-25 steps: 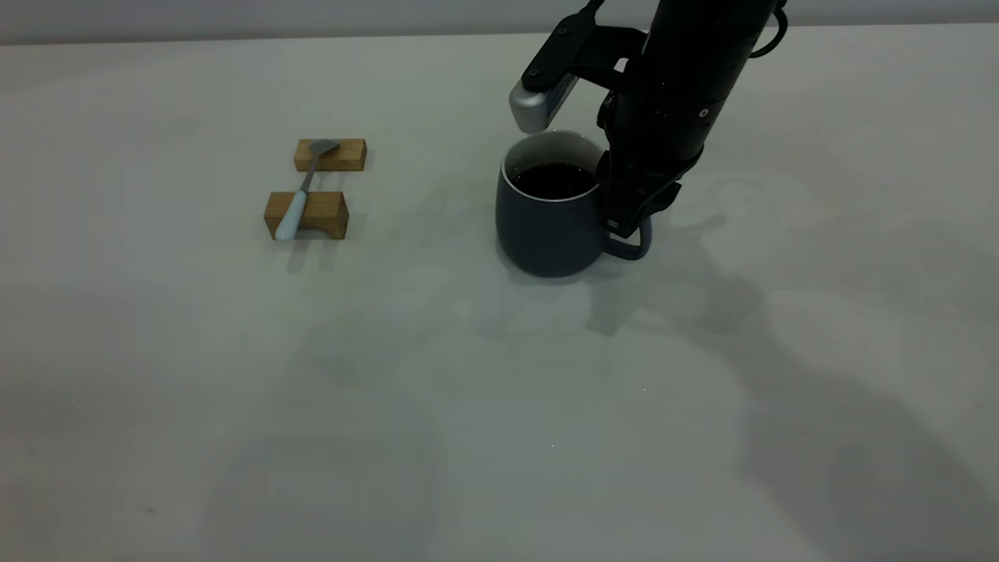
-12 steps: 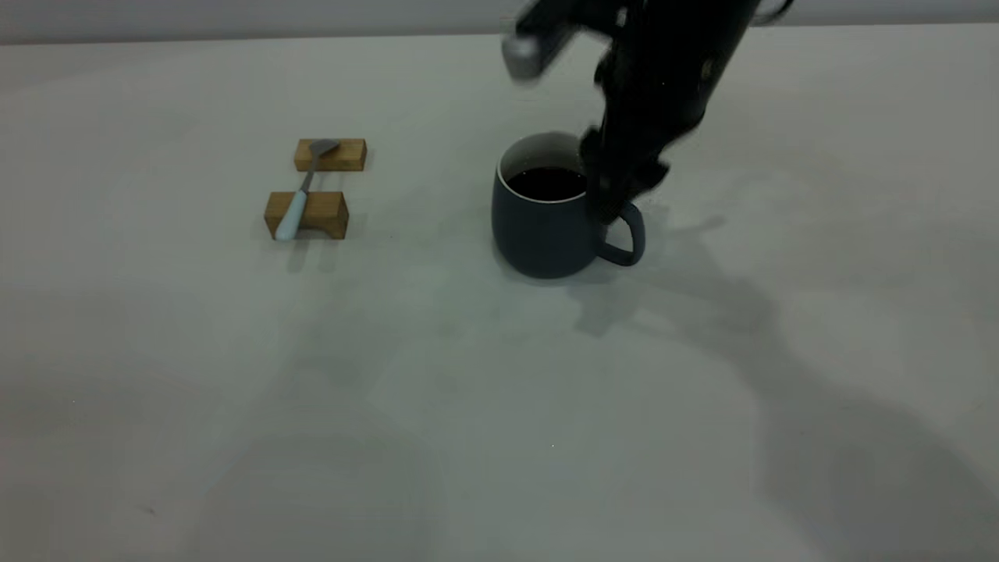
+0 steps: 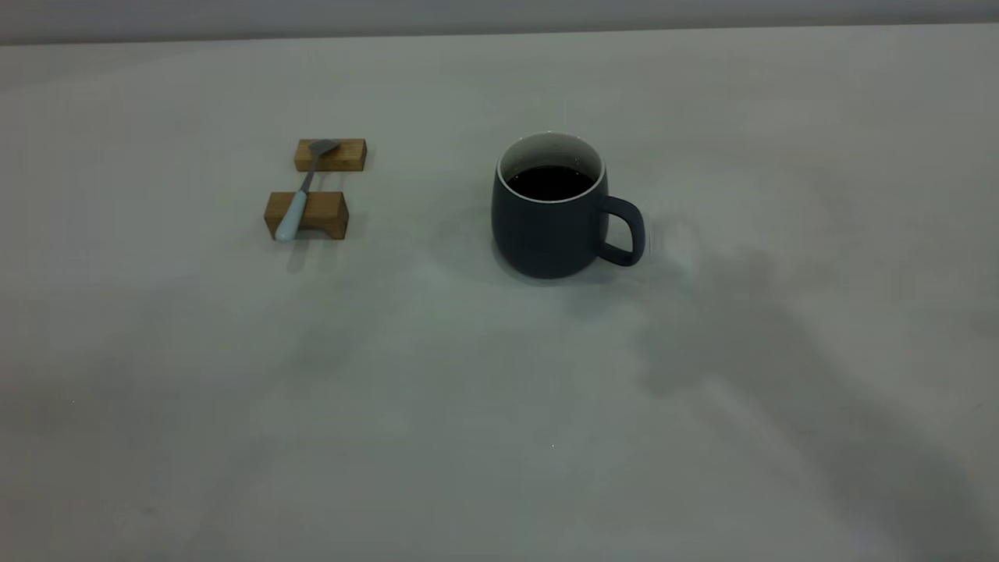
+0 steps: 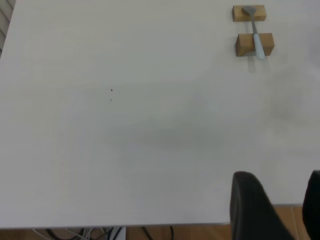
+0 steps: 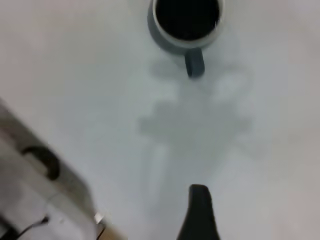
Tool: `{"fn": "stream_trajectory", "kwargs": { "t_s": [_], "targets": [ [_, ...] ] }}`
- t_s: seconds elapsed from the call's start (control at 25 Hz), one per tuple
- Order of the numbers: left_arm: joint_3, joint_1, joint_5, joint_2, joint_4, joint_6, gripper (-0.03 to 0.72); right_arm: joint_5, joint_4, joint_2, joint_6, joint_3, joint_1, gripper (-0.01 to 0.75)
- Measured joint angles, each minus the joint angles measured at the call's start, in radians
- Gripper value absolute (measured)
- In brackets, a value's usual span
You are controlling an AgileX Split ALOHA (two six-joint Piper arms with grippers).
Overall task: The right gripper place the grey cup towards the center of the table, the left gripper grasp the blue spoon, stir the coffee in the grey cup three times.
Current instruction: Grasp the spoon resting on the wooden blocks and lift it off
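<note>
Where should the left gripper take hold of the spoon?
Grip the pale blue handle of the spoon, coming down from above. It lies across two wooden blocks, handle on the nearer one, leaving room under it for open fingers either side.

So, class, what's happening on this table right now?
Nothing is being held. The grey cup of coffee stands alone near the middle of the table. The blue spoon lies untouched across two wooden blocks. The left gripper hangs open, far from the spoon; the right gripper is well away from the cup.
</note>
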Motion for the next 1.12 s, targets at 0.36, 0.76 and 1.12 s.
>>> {"fn": "stream_trajectory", "kwargs": {
  "t_s": [0.36,0.76,1.12],
  "targets": [
    [0.0,0.0,0.0,0.0,0.0,0.0,0.329,0.096,-0.006,-0.348,0.167,0.11,0.0,0.629],
    [0.0,0.0,0.0,0.0,0.0,-0.001,0.329,0.101,0.007,-0.86,0.316,0.594,-0.038,0.616],
    [0.0,0.0,0.0,0.0,0.0,-0.001,0.329,0.049,0.019,-1.366,0.33,0.87,-0.317,0.606]
  ]
}}
